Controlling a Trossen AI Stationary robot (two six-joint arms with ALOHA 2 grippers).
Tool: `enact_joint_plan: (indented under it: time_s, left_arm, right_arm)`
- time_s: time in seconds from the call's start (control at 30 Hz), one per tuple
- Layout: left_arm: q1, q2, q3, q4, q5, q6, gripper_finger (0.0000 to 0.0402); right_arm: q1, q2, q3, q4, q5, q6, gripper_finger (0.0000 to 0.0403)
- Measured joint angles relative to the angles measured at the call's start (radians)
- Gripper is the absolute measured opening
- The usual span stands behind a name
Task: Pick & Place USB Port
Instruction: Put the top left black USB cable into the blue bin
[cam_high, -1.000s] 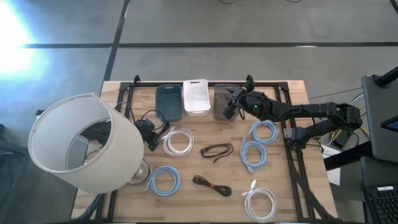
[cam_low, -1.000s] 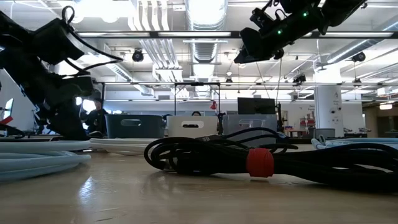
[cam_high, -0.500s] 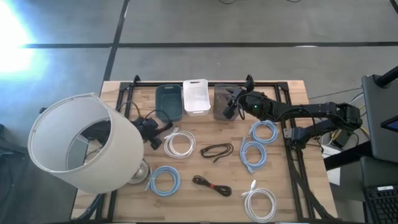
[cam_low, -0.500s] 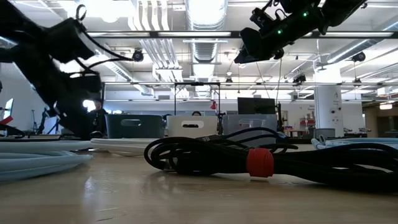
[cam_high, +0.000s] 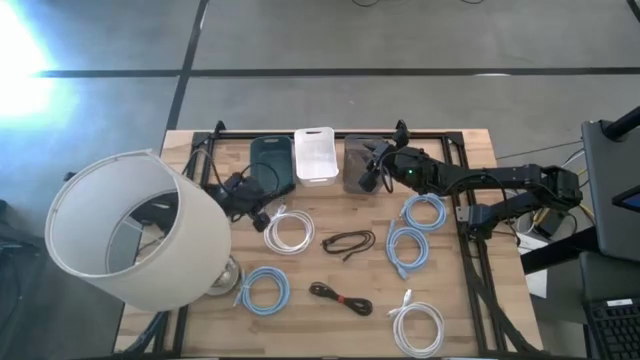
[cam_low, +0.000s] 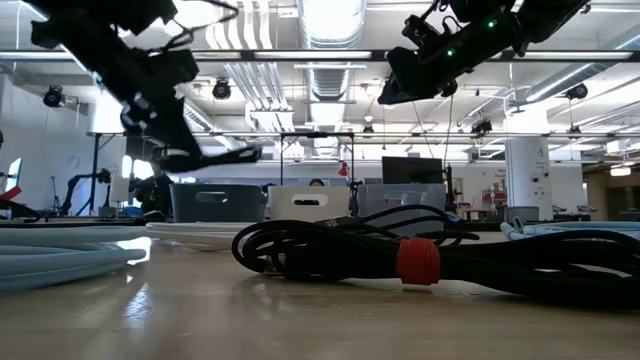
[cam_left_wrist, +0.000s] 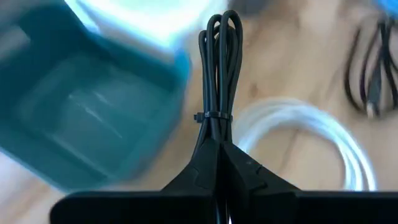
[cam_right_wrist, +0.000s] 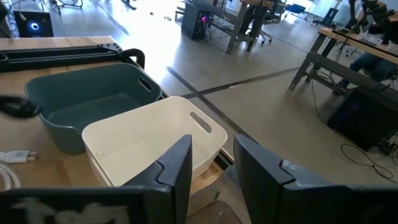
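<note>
My left gripper (cam_left_wrist: 219, 146) is shut on a black cable bundle (cam_left_wrist: 217, 68) bound by a thin tie. In the high view it (cam_high: 250, 200) hovers just near of the teal bin (cam_high: 271, 163), above a white cable coil (cam_high: 287, 231). The low view shows the left arm raised, with the cable (cam_low: 225, 156) jutting out from it. My right gripper (cam_right_wrist: 211, 168) is open and holds nothing. It (cam_high: 375, 172) hangs over the grey bin (cam_high: 357, 163), beside the white bin (cam_high: 314, 155). My left gripper pinches the black bundle between its two fingers at the end below the tie (cam_left_wrist: 214, 127). The fingers lie along the bundle. The looped end (cam_left_wrist: 224, 25) sticks out ahead of the fingertips. The bundle is lifted clear of the table.
A large white lampshade (cam_high: 130, 230) covers the table's left side. Blue coils (cam_high: 264, 291) (cam_high: 423, 211) (cam_high: 407, 247), two white coils (cam_high: 417, 327) and two black cables (cam_high: 349, 242) (cam_high: 340, 297) lie on the wood. Black rails (cam_high: 470, 250) edge the table.
My left gripper has risen from low over the table and moved toward the far edge and the teal bin, and has shut. The black cable bundle has gone up with it and now hangs clear of the table. My right arm has kept still.
</note>
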Motion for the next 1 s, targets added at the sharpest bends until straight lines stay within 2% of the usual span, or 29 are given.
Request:
enact_joint_plan:
  time_s: [0.13, 0.23, 0.47, 0.63, 0.87, 1.0]
  left_arm:
    - [0.013, 0.003, 0.005, 0.052, -0.177, -0.002, 0.0016]
    - [0.056, 0.016, -0.007, 0.129, -0.245, -0.060, 0.0015]
    - [0.232, 0.134, -0.009, 0.255, -0.218, -0.160, 0.0016]
    - [0.336, 0.254, -0.009, 0.305, -0.075, -0.212, 0.0017]
    - [0.387, 0.356, -0.008, 0.303, -0.062, -0.296, 0.0019]
    - [0.395, 0.380, 0.007, 0.306, -0.062, -0.315, 0.0036]
  right_arm:
    - [0.000, 0.000, 0.000, 0.000, 0.000, 0.001, 0.0114]
    - [0.000, 0.000, 0.000, 0.000, 0.000, -0.001, 0.0112]
    - [0.000, 0.000, 0.014, 0.003, 0.000, -0.003, 0.0105]
    - [0.000, 0.000, 0.014, 0.003, 0.000, -0.024, 0.0107]
    - [0.000, 0.000, 0.014, 0.002, 0.000, -0.025, 0.0101]
    - [0.000, 0.000, 0.015, 0.002, 0.000, -0.029, 0.0098]
